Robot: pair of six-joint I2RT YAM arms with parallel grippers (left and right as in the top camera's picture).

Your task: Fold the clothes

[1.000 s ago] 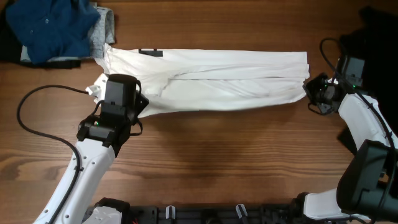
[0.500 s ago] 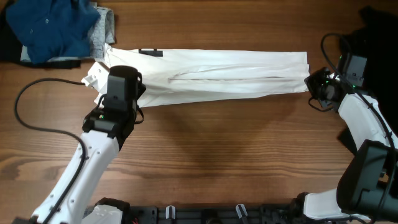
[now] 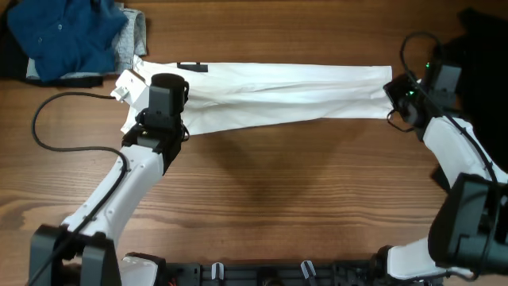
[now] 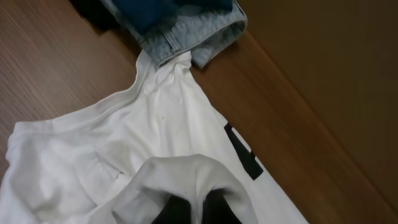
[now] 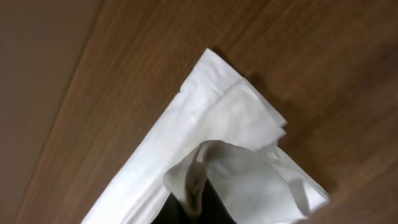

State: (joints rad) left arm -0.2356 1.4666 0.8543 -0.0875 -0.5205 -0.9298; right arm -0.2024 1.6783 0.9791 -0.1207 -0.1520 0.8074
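The large white cotton T-shirt lies as a long folded band across the brown wooden table. The left gripper is closed on a fold at its left end, near the crumpled blue garment. The right gripper pinches the right end.

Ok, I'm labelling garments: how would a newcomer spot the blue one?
Go to the wooden table's top left corner, seen from overhead. A crumpled dark blue garment lies there on a pale grey one, beside the long white T-shirt. Nothing else is blue.
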